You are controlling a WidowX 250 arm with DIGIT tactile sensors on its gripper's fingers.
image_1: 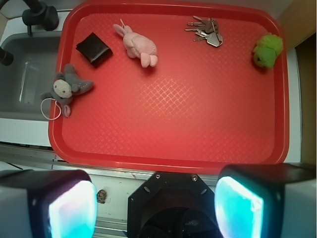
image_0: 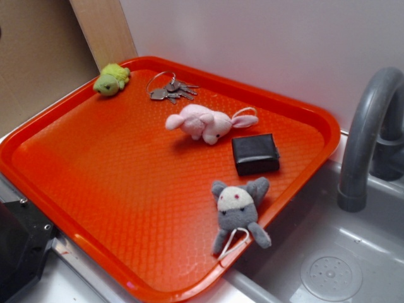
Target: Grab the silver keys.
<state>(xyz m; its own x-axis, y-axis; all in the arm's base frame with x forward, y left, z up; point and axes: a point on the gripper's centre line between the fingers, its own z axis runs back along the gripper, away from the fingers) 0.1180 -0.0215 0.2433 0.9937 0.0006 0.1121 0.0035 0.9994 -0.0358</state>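
From the wrist view my gripper (image_1: 156, 198) sits nearest, its two fingers spread wide with nothing between them, hanging off the near edge of the red tray (image_1: 168, 158). Beyond that edge the middle of the tray is bare. Farther in, near the left rim, a grey plush toy (image_1: 67, 89) lies with its white loop (image_1: 50, 108) spilling over the tray edge toward the sink (image_1: 25, 74); a black wallet-like block (image_1: 94, 48) and a pink plush bunny (image_1: 137, 45) sit past it. The silver keys (image_1: 207, 31) lie close to the far edge, toward the far-right corner, fanned flat on the surface with their wire ring (image_0: 159, 81) at one end, and a green plush toy (image_1: 268, 50) sits just beyond them by the right rim. So the keys are well apart from the jaws, far ahead and a little right of centre. My worries: the keys lie flat and thin, so the fingers may skate over them or catch only one blade and let the bunch swing loose; the tray rim right behind could block a finger; and drifting right would snag the green toy instead.
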